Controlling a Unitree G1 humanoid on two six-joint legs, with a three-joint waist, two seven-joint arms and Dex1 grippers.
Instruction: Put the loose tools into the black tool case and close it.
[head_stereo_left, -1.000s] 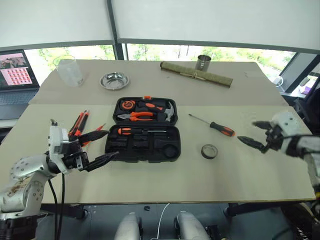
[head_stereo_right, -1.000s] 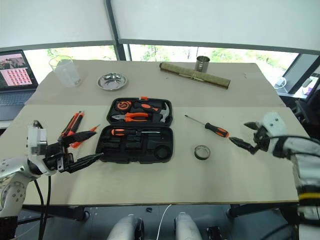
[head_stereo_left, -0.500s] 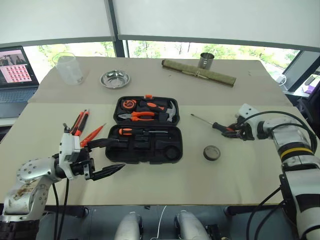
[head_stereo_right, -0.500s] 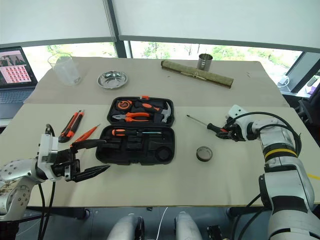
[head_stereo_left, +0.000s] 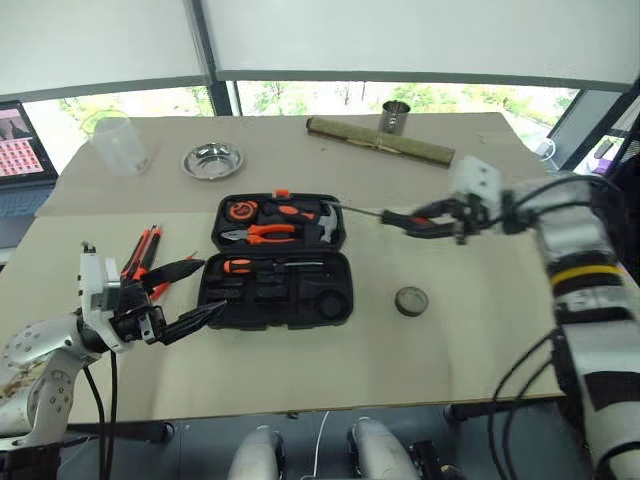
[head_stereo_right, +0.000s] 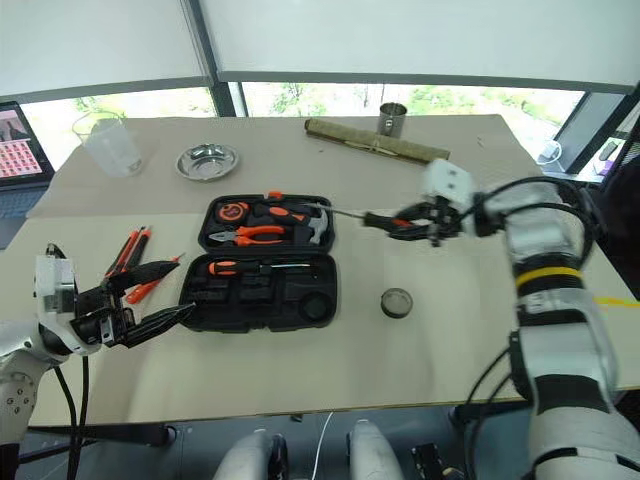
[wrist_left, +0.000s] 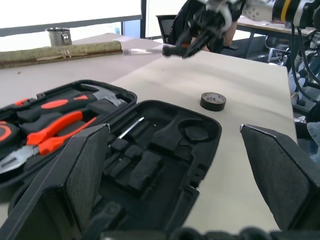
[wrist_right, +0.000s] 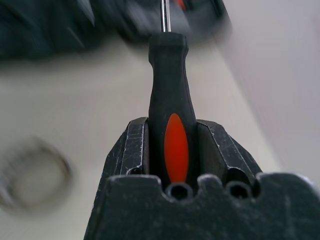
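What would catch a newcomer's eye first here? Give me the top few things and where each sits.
The open black tool case at mid-table, with orange-handled tools in its far half. Just right of it, the right gripper holds a screwdriver above the table, its tip toward the case. The left gripper is open near the case's left end, beside loose orange tools.

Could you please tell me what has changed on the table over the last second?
The right claw closed on the screwdriver that lay right of the tool case, lifted it and carried it toward the case. The left claw stayed open beside the case; the tape roll stayed put.
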